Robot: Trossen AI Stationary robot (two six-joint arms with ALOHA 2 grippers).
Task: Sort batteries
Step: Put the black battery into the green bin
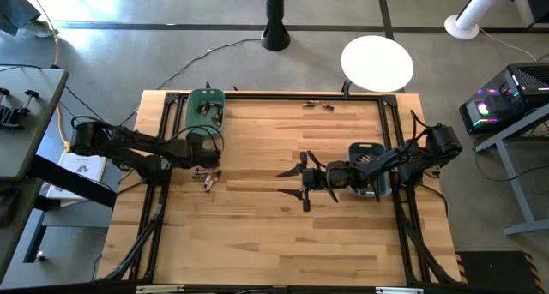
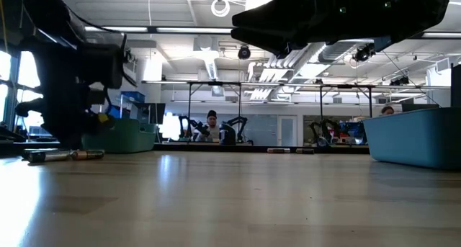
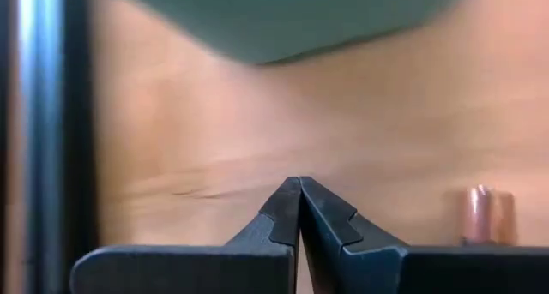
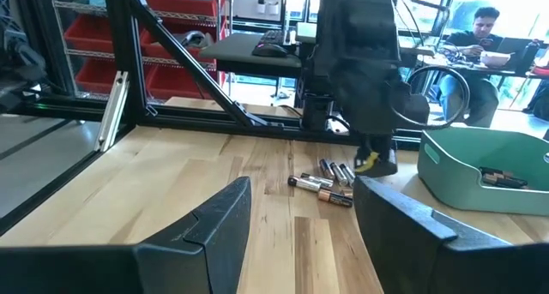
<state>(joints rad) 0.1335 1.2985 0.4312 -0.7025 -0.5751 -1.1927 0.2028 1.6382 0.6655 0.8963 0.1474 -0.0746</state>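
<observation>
Floor: you are looking at grey concrete (image 1: 257,7) lying all around the table.
Light: a round white lamp (image 1: 377,61) is glowing by the far edge.
Ceiling: strip lights (image 2: 189,29) are shining overhead.
Shelving: red bins (image 4: 94,37) are sitting on a rack.
People: one person (image 4: 474,39) is sitting at a desk.

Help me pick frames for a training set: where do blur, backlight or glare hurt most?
Left wrist view: the green bin and the battery beside the shut left pincer are soft and out of focus. Low view: the right arm and left arm are backlit silhouettes against ceiling lights. High view: the round white disc is blown out.
</observation>
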